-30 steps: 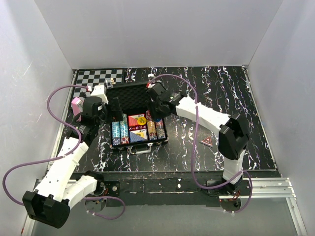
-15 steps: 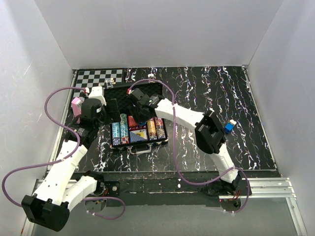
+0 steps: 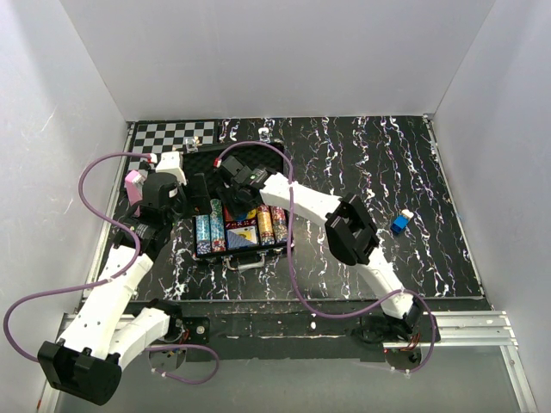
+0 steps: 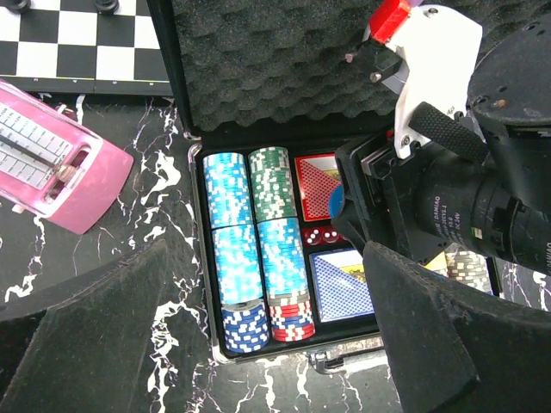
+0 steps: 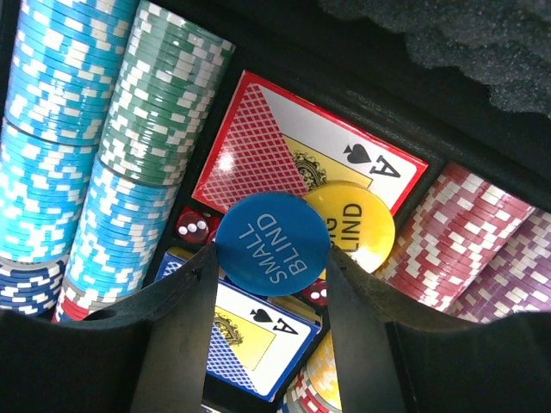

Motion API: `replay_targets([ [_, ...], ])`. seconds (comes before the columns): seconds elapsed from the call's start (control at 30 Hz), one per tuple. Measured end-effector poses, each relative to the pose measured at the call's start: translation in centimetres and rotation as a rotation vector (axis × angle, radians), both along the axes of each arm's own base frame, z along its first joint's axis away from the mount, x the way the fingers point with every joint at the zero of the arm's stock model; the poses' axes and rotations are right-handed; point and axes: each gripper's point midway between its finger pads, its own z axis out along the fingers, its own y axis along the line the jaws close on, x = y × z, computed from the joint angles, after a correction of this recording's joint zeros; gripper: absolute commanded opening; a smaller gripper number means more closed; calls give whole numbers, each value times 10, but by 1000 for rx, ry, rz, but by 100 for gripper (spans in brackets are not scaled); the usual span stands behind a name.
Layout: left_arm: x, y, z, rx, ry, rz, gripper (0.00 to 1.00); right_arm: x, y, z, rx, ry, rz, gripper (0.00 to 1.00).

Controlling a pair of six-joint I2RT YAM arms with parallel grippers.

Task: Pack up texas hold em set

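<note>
Texas hold em set lies open on the marbled table, left of centre, with both arms over it. Left wrist view: the left pincer is spread apart above the chip rows. Right wrist view: the right pincer is clamped on the blue Small Blind button, above the red deck and beside the yellow button.

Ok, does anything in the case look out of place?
One thing: the yellow button lies loose on top of the red deck. The right gripper holds the blue button next to it.
</note>
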Motion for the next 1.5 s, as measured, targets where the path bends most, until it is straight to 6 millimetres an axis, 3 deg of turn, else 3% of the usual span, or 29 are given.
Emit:
replay_targets([
  [0.53,-1,-6,-1,-18,6,-27,98,5,20,-10,25,14,19,51],
  [0.9,-2,-8,-1,-25,8,-37,98,4,23,-8,29,9,23,75],
  [1.5,-2,-8,1,-31,-2,-38,98,4,24,-7,29,6,30,78],
])
